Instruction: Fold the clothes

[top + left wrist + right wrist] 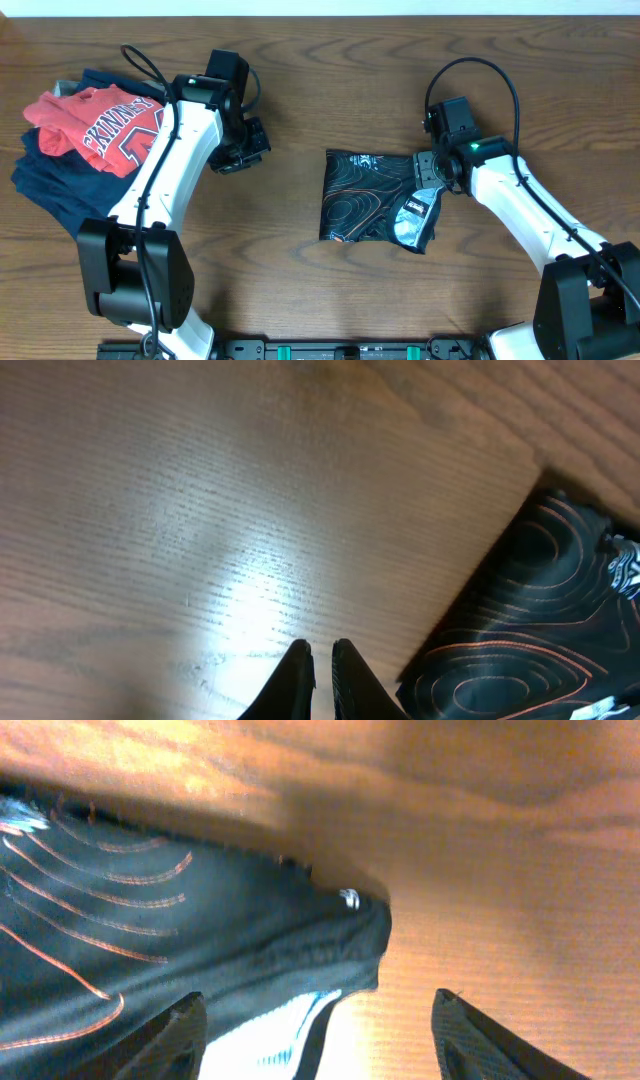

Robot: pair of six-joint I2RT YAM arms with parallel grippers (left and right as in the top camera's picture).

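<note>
While the black garment lies in a compact, roughly rectangular heap on the brown wooden table, your right gripper sits at its right edge. From the right wrist camera you see the fingers spread wide. The garment's dark hem is bunched on the wood between them, and nothing is clamped. Your left gripper hangs well to the left of the garment, over bare wood. Its jaws stand almost together, with only a slit between them, and they grip nothing. The tabletop is dark, straight-grained wood, and the left wrist view catches a bright glare of light on it just beside the garment's corner. Farther left of the garment, past the left arm, a red shirt with white lettering lies on top of a pile of navy clothes. Beyond the garment, along the table's far edge, runs a pale strip; you cannot tell what it is.
</note>
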